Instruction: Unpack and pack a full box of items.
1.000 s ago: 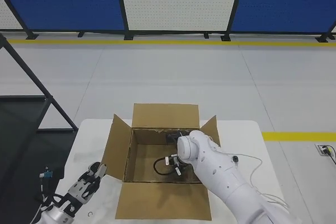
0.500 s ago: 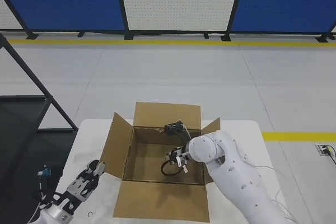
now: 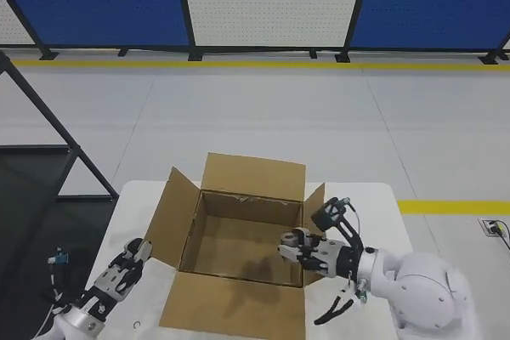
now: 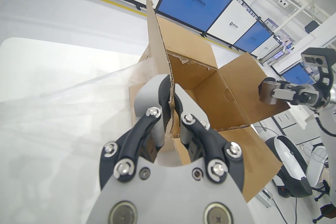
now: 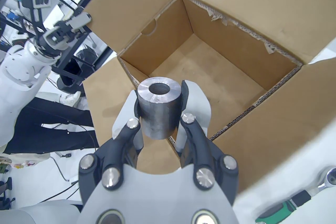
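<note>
Right gripper (image 5: 160, 100) first: clenched around a chunky metal cylinder (image 5: 158, 110), fingers pinching its sides, bored end facing the wrist camera. Was elbow-deep in the cardboard box (image 3: 253, 177) a second ago, halfway up half a second later, and now lifted clear and pulled back toward the robot. From the top view, passing over the box's near-right corner, with the cylinder (image 3: 289, 248) up in the air and touching nothing but the fingers.

Left gripper (image 4: 170, 95): pinched shut on the edge of the box's left flap (image 4: 157, 33), cardboard sandwiched right between the pads. Same grip as a second ago, shifted only slightly. Seems to have swung the box a bit too, near end drifting left on the table (image 3: 361, 197) compared with before.

So, for the task: reads as an unpack step basically done, bar the setting down. Nothing but brown cardboard showing on the box floor now, so possibly the last item out, though can't vouch for the strip hidden under the near wall. Probably bound for the table next, somewhere by the green-handled ratchet (image 5: 328, 179) already lying out beside the box.

Worth watching: heavy-looking slug of steel, smooth sides, held by two pads only, so no jerky swings. Also worth keeping that flap pinned to stop the box sliding during the repacking half.
</note>
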`<move>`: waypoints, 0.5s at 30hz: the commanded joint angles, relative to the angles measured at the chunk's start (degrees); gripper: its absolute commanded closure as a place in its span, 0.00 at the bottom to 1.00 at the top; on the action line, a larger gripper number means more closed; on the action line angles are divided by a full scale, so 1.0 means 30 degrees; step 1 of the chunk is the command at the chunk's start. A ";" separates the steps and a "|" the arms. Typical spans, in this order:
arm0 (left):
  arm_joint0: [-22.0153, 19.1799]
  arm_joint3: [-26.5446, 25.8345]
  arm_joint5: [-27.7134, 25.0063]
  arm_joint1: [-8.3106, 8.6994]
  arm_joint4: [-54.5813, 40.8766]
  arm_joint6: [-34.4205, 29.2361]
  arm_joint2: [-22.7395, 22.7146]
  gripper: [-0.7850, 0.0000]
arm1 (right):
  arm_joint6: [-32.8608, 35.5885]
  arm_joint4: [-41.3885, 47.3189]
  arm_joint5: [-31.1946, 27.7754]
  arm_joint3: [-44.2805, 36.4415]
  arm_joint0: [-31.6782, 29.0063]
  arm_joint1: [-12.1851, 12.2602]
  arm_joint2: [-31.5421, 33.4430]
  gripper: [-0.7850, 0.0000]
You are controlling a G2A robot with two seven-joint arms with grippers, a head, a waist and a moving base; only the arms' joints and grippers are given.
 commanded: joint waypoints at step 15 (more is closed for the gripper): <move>-0.0352 0.0503 0.0278 -0.0029 0.0067 0.0041 0.0226 1.00 | -0.1695 0.6232 -0.4487 0.1315 -0.3520 0.1136 0.6322 1.00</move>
